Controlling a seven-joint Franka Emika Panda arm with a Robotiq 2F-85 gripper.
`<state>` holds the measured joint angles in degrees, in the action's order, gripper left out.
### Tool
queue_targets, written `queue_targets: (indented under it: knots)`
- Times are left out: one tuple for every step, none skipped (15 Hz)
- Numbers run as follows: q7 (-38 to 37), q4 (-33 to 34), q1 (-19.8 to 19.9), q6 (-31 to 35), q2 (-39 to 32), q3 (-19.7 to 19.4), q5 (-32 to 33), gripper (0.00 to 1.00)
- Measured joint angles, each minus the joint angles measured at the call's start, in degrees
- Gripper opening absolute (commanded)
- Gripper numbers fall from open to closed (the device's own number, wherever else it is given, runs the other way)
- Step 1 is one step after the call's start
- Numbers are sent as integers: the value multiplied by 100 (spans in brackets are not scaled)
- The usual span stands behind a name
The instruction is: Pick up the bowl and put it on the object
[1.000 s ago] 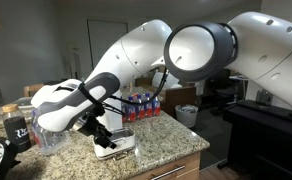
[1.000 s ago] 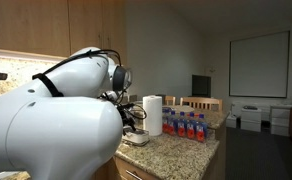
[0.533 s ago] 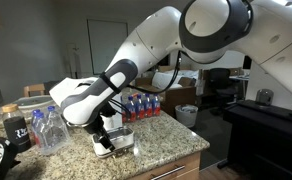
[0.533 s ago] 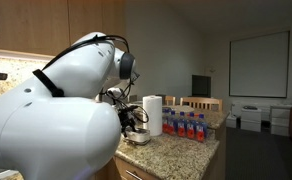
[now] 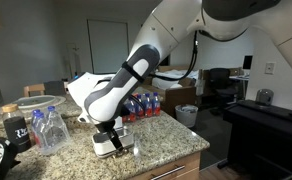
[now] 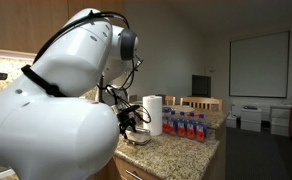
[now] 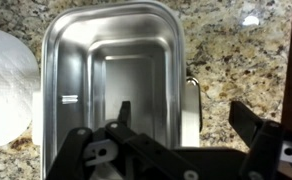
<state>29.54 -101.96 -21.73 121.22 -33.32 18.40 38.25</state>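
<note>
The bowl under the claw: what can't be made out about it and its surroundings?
- Wrist view: the near rim of the bowl is hidden behind the open gripper.
- Wrist view: only a sliver shows at the bowl's right side; what it is, and whether the bowl sits on it, cannot be told.
- Wrist view: the paper towel roll is cut off by the left edge.
- In an exterior view: the arm hides most of the counter.

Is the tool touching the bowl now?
Cannot tell. In the wrist view the open tool straddles the right wall of the bowl; neither contact nor gap shows plainly.
</note>
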Motion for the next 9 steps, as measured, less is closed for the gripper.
queue_targets:
  knots:
    - [-67, -281, 72, 270, 185, -10, 0, 100]
    - [-134, -566, 142, 559, 372, -31, 1, 100]
    - [-200, -852, 213, 868, 558, -60, 4, 100]
    - [-247, -1154, 295, 1226, 752, -97, 15, 100]
    - [-284, -1448, 372, 1575, 941, -142, 40, 100]
    - [-300, -1756, 453, 1937, 1134, -199, 69, 100]
    - [-301, -2066, 535, 2278, 1329, -258, 98, 100]
    - [-301, -2363, 609, 2580, 1522, -321, 136, 100]
    - [-302, -2641, 676, 2832, 1710, -385, 179, 100]
